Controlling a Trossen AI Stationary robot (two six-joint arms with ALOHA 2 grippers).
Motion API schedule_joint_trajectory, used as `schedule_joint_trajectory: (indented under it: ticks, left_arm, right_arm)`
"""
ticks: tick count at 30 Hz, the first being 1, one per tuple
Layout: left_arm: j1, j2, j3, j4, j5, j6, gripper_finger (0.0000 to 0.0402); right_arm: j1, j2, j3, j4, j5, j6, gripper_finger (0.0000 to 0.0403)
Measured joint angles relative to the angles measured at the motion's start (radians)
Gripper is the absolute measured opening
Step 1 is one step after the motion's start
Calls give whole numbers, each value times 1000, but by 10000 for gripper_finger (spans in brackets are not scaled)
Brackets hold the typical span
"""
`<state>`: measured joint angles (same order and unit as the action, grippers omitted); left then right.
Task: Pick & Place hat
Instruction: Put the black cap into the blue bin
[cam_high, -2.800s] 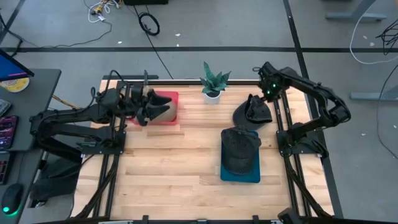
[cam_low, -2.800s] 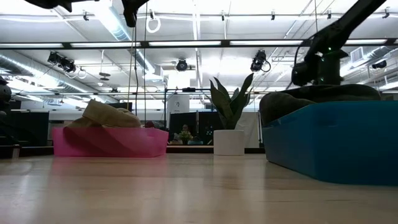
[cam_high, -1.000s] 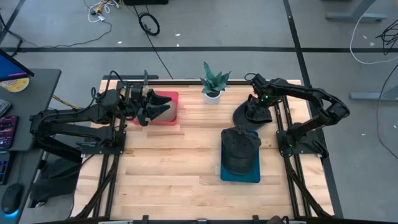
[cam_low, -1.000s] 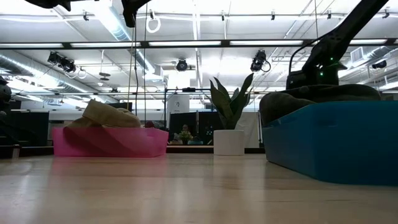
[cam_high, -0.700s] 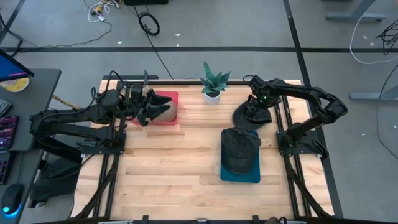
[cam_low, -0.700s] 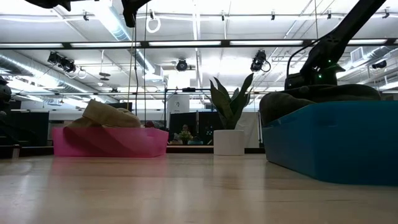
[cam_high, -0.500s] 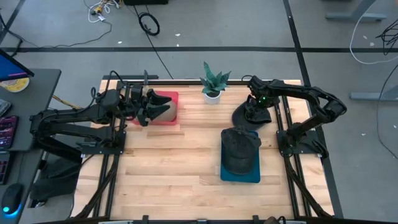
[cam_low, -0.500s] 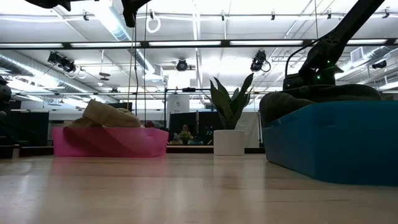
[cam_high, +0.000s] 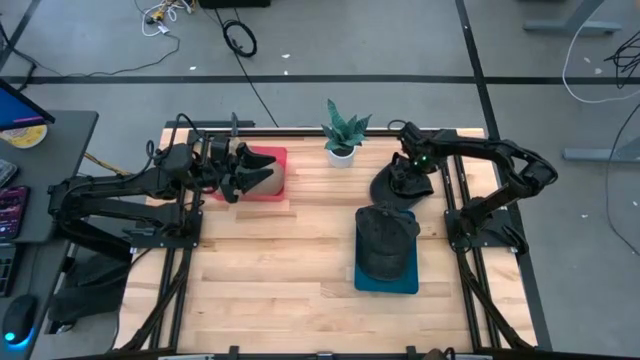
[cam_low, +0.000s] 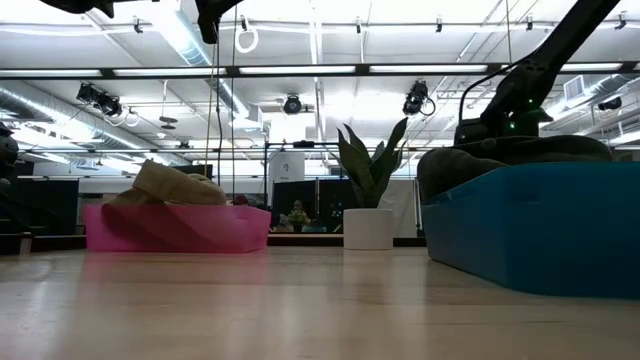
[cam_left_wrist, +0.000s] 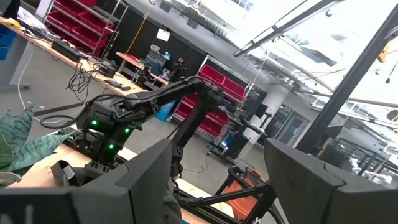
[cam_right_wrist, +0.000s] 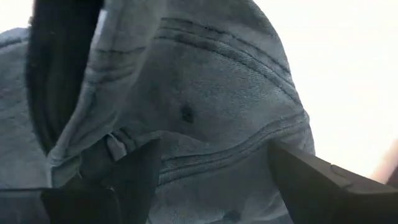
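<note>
1. Right gripper (cam_high: 408, 176) has come down from above onto the dark hat (cam_high: 393, 186) near the table's (cam_high: 270, 270) far right corner
2. Its fingers straddle the hat's fabric, spread wide; whether they pinch it is unclear
3. Blue bin (cam_high: 386, 262) by the right edge holds dark hats
4. Left gripper (cam_high: 240, 172) hovers, released, over the pink bin (cam_high: 268, 172) at the far left

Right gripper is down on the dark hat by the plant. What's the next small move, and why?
Probably close the right gripper. Its fingers stand open, straddling the dark denim hat on the table, with fabric filling the gap, so a pinch should catch it before lifting.
</note>
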<state>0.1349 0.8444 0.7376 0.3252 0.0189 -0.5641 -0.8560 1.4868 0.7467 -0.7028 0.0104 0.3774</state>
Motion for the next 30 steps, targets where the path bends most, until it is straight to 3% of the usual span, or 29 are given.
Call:
schedule_joint_trajectory:
  ticks: [5,16,20,27,30]
  left_arm:
    - [0,0,0,0,0,0,259]
    - [0,0,0,0,0,-1,259]
    - [0,0,0,0,0,-1,259]
    - [0,0,0,0,0,0,259]
    - [0,0,0,0,0,-1,259]
  right_arm:
    - [11,0,-16,33,5,0,265]
    - [30,0,-36,80,12,8,140]
    - [29,0,-36,81,-26,-20,147]
    - [29,-1,-39,83,-56,-28,208]
    - [31,-1,-50,95,-46,-27,203]
